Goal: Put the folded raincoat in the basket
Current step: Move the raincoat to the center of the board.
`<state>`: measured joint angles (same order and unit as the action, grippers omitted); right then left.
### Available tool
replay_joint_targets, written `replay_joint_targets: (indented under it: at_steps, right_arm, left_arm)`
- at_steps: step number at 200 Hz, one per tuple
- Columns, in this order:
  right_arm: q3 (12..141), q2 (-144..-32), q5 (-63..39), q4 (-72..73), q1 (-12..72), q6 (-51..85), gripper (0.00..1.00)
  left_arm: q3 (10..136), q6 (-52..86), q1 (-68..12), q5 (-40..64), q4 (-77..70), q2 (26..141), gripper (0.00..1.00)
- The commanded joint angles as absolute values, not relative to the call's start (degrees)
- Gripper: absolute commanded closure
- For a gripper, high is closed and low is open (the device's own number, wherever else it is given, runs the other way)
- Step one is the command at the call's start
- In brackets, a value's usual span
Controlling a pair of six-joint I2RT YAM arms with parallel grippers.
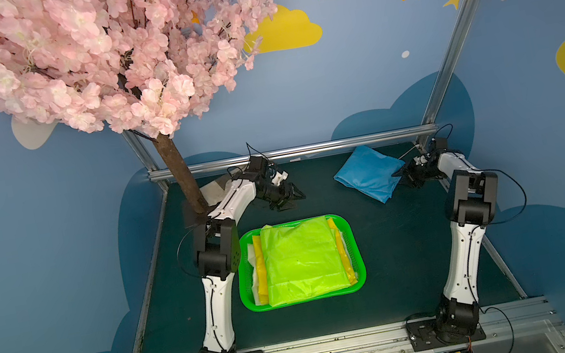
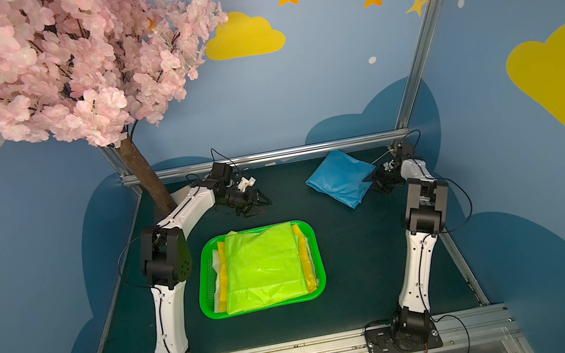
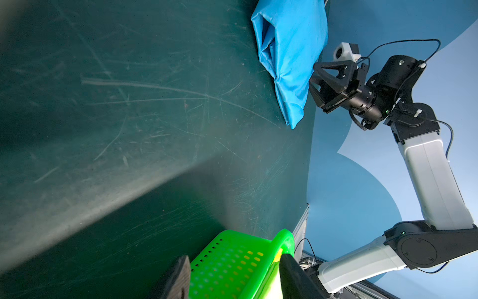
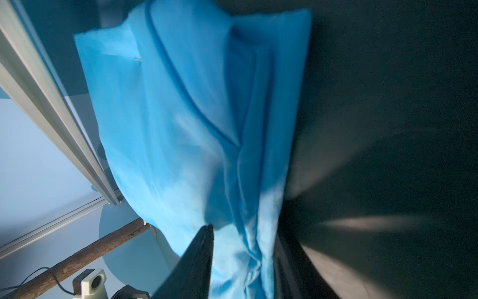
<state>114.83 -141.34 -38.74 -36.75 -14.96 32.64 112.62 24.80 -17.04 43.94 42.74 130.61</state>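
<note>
The folded raincoat (image 1: pixel 366 172) (image 2: pixel 338 179) is bright blue and lies on the dark green table at the back right. My right gripper (image 1: pixel 400 174) (image 4: pixel 243 240) is at its right edge, closing on a bunched fold of the fabric (image 4: pixel 194 116); the left wrist view shows the raincoat (image 3: pixel 289 51) creased near the right gripper (image 3: pixel 314 80). The green basket (image 1: pixel 357 250) (image 2: pixel 203 289) (image 3: pixel 284 238) sits mid-table with a lime-green folded coat (image 1: pixel 301 260) on top of yellow and white ones. My left gripper (image 1: pixel 294 199) (image 3: pixel 234 264) hovers open behind the basket, holding nothing.
A brown tree trunk (image 1: pixel 180 175) with pink blossoms rises from the back left corner. A metal frame rail (image 1: pixel 292 152) runs along the table's back edge, with a slanted post (image 1: pixel 447 50) just behind the raincoat. Bare table lies between basket and raincoat.
</note>
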Motion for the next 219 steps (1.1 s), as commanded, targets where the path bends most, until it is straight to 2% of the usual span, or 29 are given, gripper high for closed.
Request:
replay_joint_targets:
  at_steps: [1, 25, 66, 141, 219]
  right_arm:
    - [116.50, -145.12, -38.54, -36.43, -13.68, 33.05, 0.66]
    - [118.07, -146.16, -38.71, -36.32, -13.59, 33.38, 0.81]
    - [119.42, -144.53, -35.70, -35.00, -12.06, 34.34, 0.90]
    - [122.67, -146.11, -32.67, -31.11, -12.20, 40.23, 0.96]
    - [122.59, -147.80, -30.68, -23.63, -19.53, 48.02, 1.00]
  left_arm:
    - [111.98, 23.50, -17.14, 44.25, 42.97, 127.88, 0.41]
    - [111.79, 23.78, -17.11, 44.18, 42.89, 127.73, 0.41]
    - [111.63, 26.54, -17.09, 48.69, 41.69, 127.47, 0.41]
    - [112.07, 31.88, -17.30, 49.67, 41.76, 126.90, 0.41]
    - [110.70, 31.74, -17.71, 47.19, 43.11, 126.67, 0.41]
